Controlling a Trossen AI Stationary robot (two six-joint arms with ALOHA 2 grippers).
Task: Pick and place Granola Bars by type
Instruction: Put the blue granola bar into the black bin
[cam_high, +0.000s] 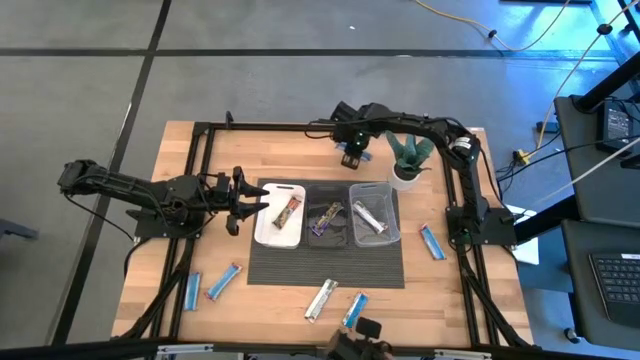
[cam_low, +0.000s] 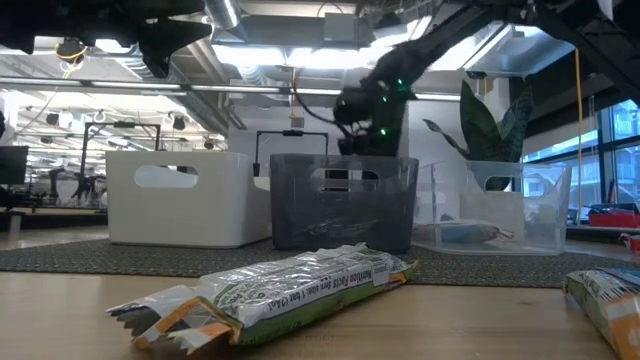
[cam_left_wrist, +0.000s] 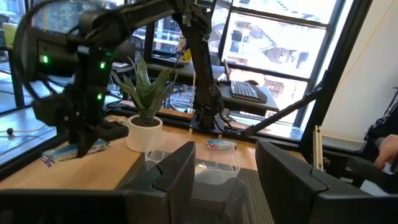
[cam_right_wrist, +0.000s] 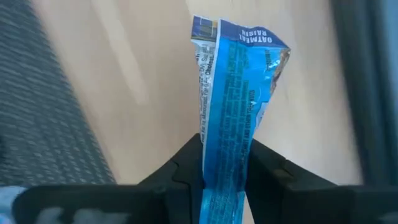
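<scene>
Two arms work over a wooden table (cam_high: 440, 290) carrying a dark mat (cam_high: 325, 265) with three trays in a row. Nearest the front edge lie loose granola bars: two blue bars (cam_high: 192, 290) at the front left, a silver bar (cam_high: 320, 299) and another blue bar (cam_high: 354, 309) at front centre, and one blue bar (cam_high: 432, 241) on bare wood right of the mat. On the mat, the white tray (cam_high: 266, 232) holds a red-brown bar (cam_high: 289, 211), the black tray (cam_high: 342, 236) holds a dark purple bar (cam_high: 325, 217), and the clear tray (cam_high: 388, 232) holds a silver bar (cam_high: 368, 217). The left gripper (cam_high: 247, 201) hovers at the white tray's left edge, fingers (cam_left_wrist: 165, 171) spread apart and empty. Behind the trays, beside a potted plant (cam_high: 409, 158), the right gripper (cam_high: 351, 157) hangs above the wood, its fingers (cam_right_wrist: 186, 165) closed on a blue oatmeal raisin bar (cam_right_wrist: 233, 99) that is pinched between them.
</scene>
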